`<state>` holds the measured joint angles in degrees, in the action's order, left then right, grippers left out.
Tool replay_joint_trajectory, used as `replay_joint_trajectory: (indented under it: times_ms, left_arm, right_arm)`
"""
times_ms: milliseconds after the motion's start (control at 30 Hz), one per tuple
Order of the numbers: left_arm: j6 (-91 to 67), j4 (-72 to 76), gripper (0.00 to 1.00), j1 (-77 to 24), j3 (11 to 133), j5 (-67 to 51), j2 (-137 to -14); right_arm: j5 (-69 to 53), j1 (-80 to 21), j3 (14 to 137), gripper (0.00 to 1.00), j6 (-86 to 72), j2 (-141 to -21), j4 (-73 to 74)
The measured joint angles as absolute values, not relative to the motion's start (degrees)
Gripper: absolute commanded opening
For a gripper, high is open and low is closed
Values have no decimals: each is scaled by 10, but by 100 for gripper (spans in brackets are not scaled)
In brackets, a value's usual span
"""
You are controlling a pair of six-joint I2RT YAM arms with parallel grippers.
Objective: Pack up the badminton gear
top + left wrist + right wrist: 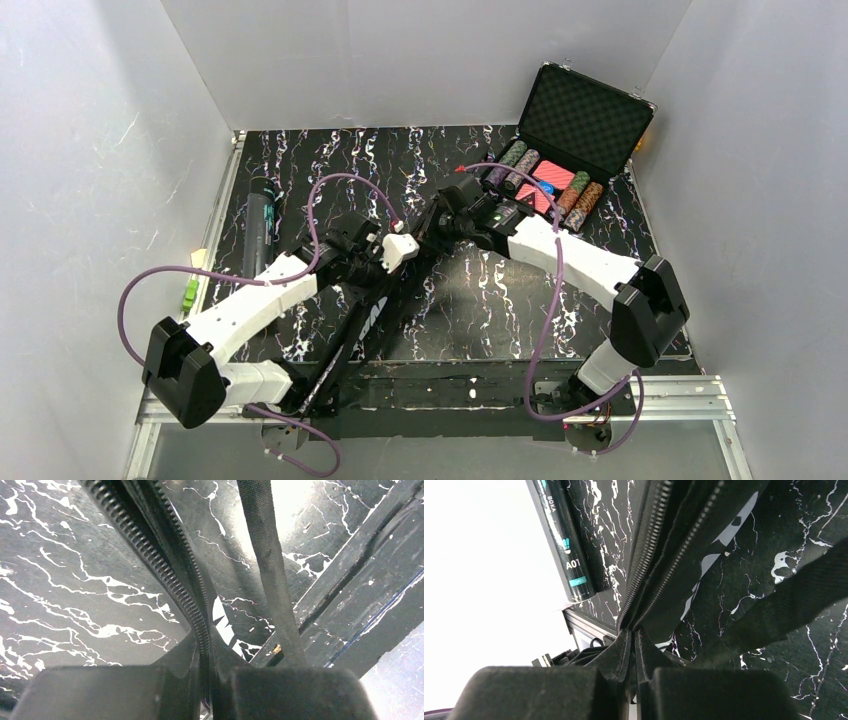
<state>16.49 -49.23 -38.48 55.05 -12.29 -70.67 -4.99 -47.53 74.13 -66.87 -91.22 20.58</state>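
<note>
Left gripper (pixel 207 692) and right gripper (pixel 634 682), both mine, pinch the bag (pixel 350 335) zipper (pixel 150 555); tube (pixel 258 225) at ten o'clock by table (pixel 480 300) edge, case (pixel 585 125) at one.

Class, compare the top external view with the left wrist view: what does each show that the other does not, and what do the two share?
Only the top external view shows the open case of poker chips at the far right and the dark tube lying near the table's left edge. Only the left wrist view shows the bag's zipper teeth and woven strap up close, with the left claw shut on the zipper seam. Both views show the black racket bag and the marbled table.
</note>
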Motion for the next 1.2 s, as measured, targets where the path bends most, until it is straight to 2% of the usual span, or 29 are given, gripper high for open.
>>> replay_joint_trajectory:
  times_ms: [67, 133, 267, 433, 800, 1000, 1200]
  left_arm:
    - [163, -493, 0, -385, 556, -112, -707]
    - [160, -498, 0, -386, 563, -103, -707]
    - [154, -509, 0, -386, 574, -100, -709]
    - [152, -515, 0, -387, 582, -100, -719]
    - [152, -516, 0, -388, 583, -92, -720]
    - [152, -521, 0, -388, 591, -84, -723]
    - [152, -523, 0, -388, 594, -83, -723]
  right_arm:
    - [-51, -470, 740, 41, -672, -906, 209]
    - [-55, -460, 719, 56, -674, -882, 195]
    - [-57, -424, 648, 69, -676, -789, 173]
    - [-43, -380, 632, 72, -669, -731, 169]
    - [-15, -361, 671, 73, -661, -727, 183]
    - [-19, -386, 668, 73, -676, -742, 162]
    - [2, -401, 669, 73, -678, -806, 146]
